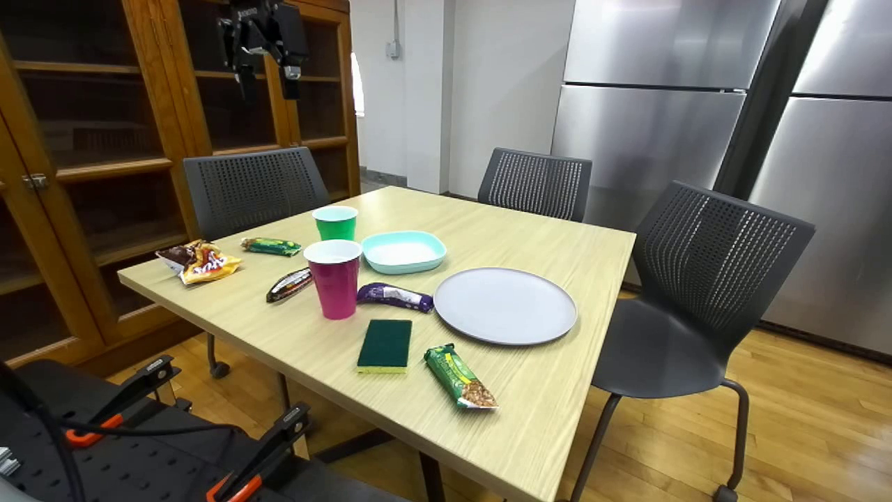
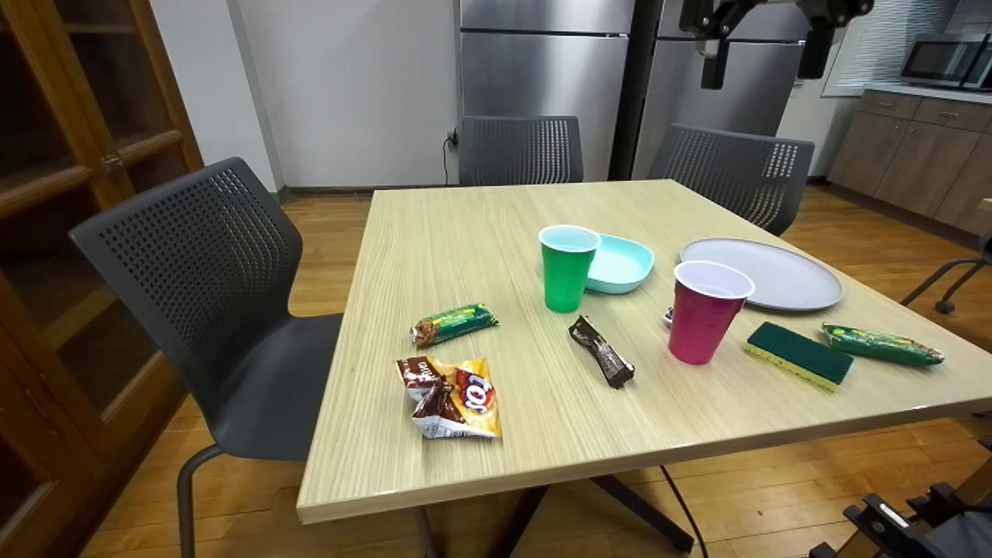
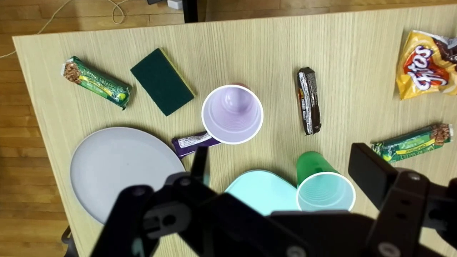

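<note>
My gripper (image 3: pixel 282 160) hangs high over the table, open, with nothing between its fingers. In both exterior views the gripper (image 1: pixel 269 88) (image 2: pixel 762 71) is well above everything on the tabletop. Seen from the wrist, an upright green cup (image 3: pixel 309 166) and a pale turquoise dish (image 3: pixel 260 189) lie below the gap between the fingers; the gripper's body covers part of the dish. A magenta cup (image 1: pixel 336 282) stands upright, with a purple-wrapped bar (image 1: pixel 397 297) close by. A dark brown bar (image 2: pixel 603 353) lies apart from them. The round grey plate (image 1: pixel 505 307) is partly hidden in the wrist view.
A green sponge (image 1: pixel 385 345) and a green-wrapped bar (image 1: pixel 456 376) lie near a table edge. Another green bar (image 2: pixel 455 324) lies by a crumpled yellow-brown snack bag (image 2: pixel 457 397). Dark chairs (image 1: pixel 704 279) surround the wooden table (image 2: pixel 465 232). A glass-fronted cabinet (image 1: pixel 90 167) stands behind.
</note>
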{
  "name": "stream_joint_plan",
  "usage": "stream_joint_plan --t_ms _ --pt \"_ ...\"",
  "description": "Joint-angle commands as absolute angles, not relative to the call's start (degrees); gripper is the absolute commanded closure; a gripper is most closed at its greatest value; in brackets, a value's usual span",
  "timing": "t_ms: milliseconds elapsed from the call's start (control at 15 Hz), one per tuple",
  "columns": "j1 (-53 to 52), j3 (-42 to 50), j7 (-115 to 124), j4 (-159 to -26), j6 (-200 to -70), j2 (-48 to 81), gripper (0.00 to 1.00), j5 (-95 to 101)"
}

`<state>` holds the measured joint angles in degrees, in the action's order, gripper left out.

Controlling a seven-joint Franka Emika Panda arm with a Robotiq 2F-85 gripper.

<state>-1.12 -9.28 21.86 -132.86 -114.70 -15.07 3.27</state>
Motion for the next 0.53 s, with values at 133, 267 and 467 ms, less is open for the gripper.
stream_joint_plan --t_ms 133,267,467 --pt "-0.9 -6.3 20.7 -131.5 -120.8 -9.5 0.0 2.3" --pt "-0.9 -5.5 21.4 -130.6 -123.7 -6.4 0.0 2.3" --pt "-1.3 -4.8 21.7 -128.8 -127.4 -1.4 0.0 2.8"
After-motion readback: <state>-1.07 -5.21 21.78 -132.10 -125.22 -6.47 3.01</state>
